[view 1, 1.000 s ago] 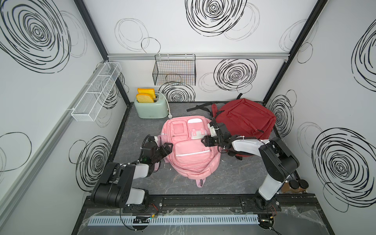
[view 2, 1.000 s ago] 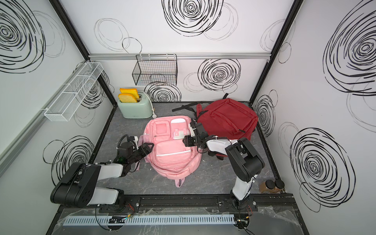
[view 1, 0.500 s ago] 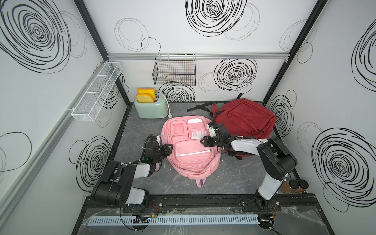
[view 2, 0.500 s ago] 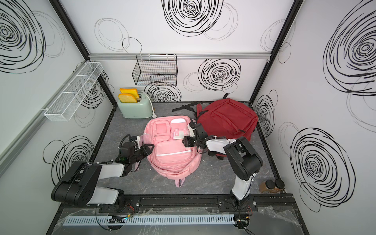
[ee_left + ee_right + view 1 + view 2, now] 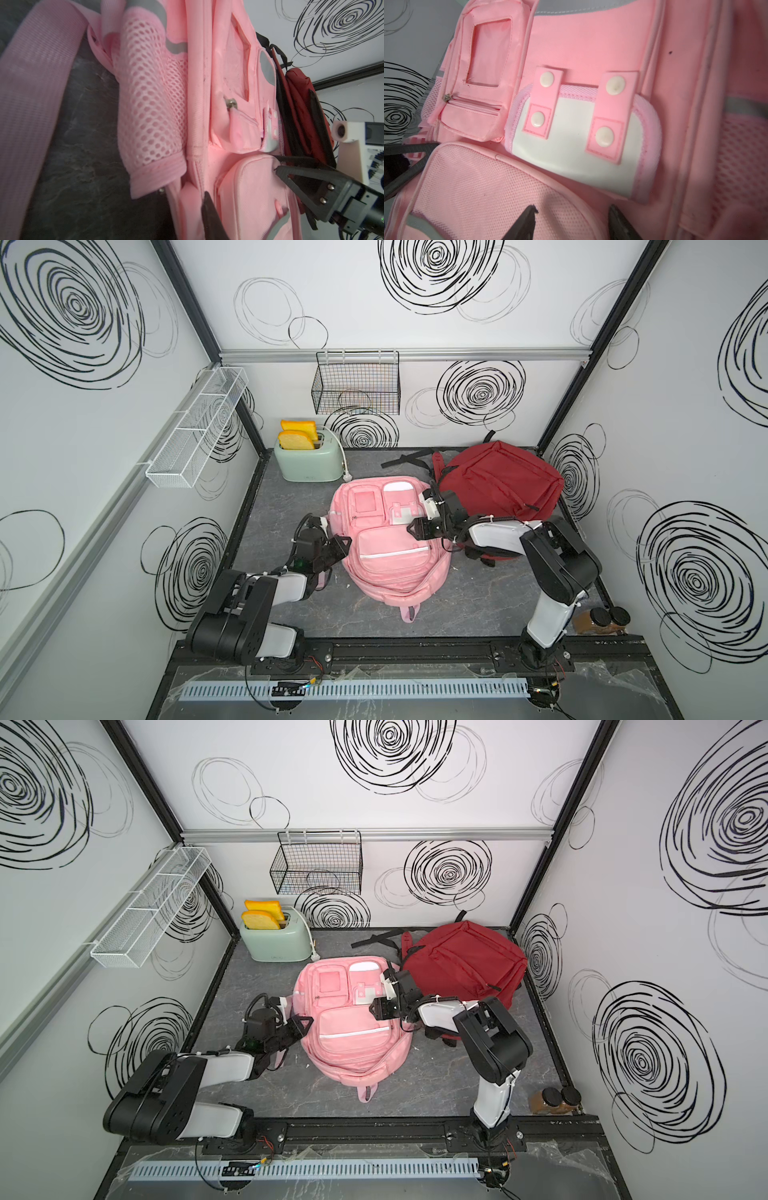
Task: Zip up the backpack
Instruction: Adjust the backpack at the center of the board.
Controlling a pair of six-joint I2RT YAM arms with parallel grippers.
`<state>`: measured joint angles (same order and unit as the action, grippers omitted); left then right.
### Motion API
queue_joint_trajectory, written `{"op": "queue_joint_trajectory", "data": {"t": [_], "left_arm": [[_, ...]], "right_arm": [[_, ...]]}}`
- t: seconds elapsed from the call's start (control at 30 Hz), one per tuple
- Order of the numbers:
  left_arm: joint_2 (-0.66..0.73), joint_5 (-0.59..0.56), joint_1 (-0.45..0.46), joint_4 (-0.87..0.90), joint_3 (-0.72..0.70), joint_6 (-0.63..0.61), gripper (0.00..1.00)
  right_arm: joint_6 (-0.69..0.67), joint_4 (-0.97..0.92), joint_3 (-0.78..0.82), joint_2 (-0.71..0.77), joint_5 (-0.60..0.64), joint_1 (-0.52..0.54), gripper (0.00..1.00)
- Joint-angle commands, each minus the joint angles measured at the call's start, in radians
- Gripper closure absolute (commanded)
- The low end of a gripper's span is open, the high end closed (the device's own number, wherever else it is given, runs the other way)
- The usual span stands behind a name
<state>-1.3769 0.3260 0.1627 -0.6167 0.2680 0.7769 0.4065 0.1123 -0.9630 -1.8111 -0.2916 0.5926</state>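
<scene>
The left hand [image 5: 341, 546], grip unclear at the left edge of the pink backpack [image 5: 395, 568], may pinch loose fabric and slip; the right hand [image 5: 415, 528] sits half-open, empty.

Our left gripper [image 5: 344, 545] has moved a little closer to the side of the pink backpack [image 5: 395, 568]. Its jaws have squeezed much closer together.

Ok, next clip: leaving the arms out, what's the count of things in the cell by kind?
Backpacks: 2, the pink backpack and the red backpack
Toaster: 1
Toast slices: 2
Wall baskets: 2, the black wire basket and the white mesh basket
Dark-lidded jars: 2
Total: 9
</scene>
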Motion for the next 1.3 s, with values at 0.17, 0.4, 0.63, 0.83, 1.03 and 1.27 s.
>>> {"op": "queue_joint_trajectory", "data": {"t": [0.17,0.4,0.63,0.83,1.03,1.27], "left_arm": [[0.173,-0.059,0.005,0.074,0.007,-0.013,1.00],[0.208,-0.093,0.004,0.130,0.006,-0.021,1.00],[0.221,-0.102,0.005,0.152,0.013,-0.016,0.44],[0.244,-0.113,-0.011,0.196,0.030,-0.010,0.22],[0.273,-0.158,-0.068,0.281,0.065,0.014,0.04],[0.243,-0.218,-0.097,0.305,0.105,0.010,0.02]], "right_arm": [[-0.029,-0.092,-0.047,-0.077,0.000,0.046,0.41],[-0.018,-0.097,-0.053,-0.086,0.006,0.063,0.41],[-0.026,-0.120,-0.049,-0.070,0.042,0.061,0.41],[-0.025,-0.115,-0.042,-0.077,0.037,0.063,0.41],[-0.040,-0.112,-0.039,-0.076,0.040,0.061,0.41],[-0.046,-0.102,-0.024,-0.066,0.024,0.046,0.41]]}}
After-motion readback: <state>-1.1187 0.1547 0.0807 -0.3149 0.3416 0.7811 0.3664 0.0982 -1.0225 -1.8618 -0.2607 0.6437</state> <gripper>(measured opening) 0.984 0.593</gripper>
